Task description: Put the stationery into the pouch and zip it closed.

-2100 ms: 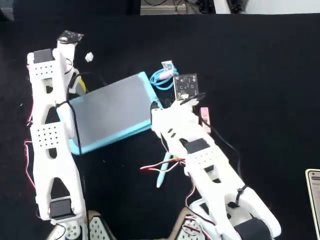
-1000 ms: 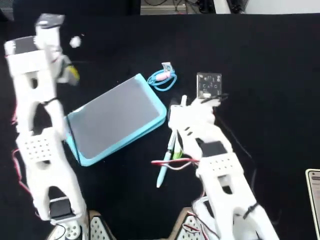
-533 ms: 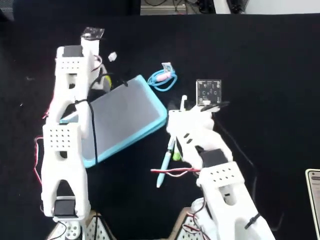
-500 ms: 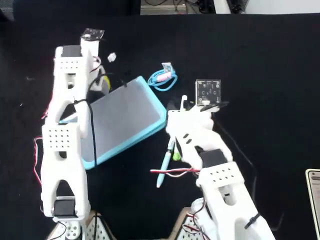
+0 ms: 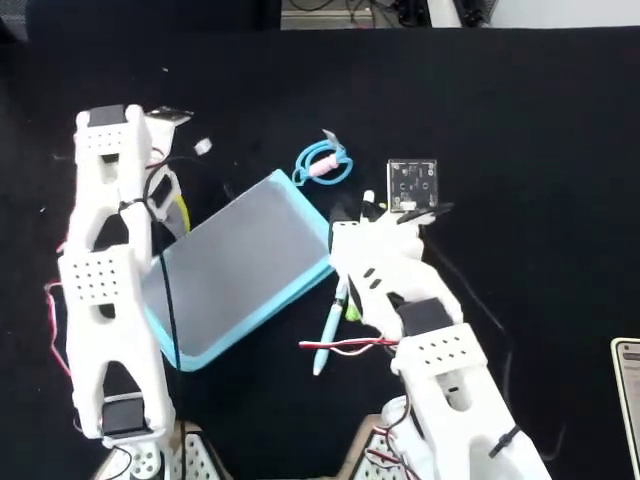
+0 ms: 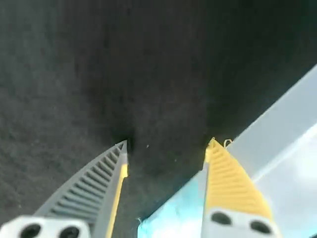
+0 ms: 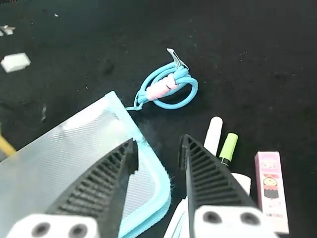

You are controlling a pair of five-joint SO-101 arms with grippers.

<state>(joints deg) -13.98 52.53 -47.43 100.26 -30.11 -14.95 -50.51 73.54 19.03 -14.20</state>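
The clear pouch with a turquoise border (image 5: 240, 265) lies flat on the black table, its blue zip cord (image 5: 320, 163) coiled past its far corner. My left gripper (image 5: 176, 214) stands open at the pouch's left edge; in the left wrist view my left gripper (image 6: 166, 148) holds nothing and the pouch edge (image 6: 277, 144) lies beside one yellow finger. My right gripper (image 7: 158, 146) is open and empty over the pouch corner (image 7: 148, 163). A blue-white pen (image 5: 330, 330) and green highlighter (image 5: 352, 312) lie under the right arm. A pink eraser (image 7: 271, 191) lies beside them.
A small white scrap (image 5: 203, 146) lies on the cloth beyond the left arm. A flat card-like object (image 5: 628, 385) pokes in at the right edge. Red and white wires (image 5: 335, 345) of the right arm hang over the pen. The black cloth to the right is open.
The left arm has swung back toward its base. The pouch turned and slid nearer, and the cord loop shifted a little left. The right arm barely moved.
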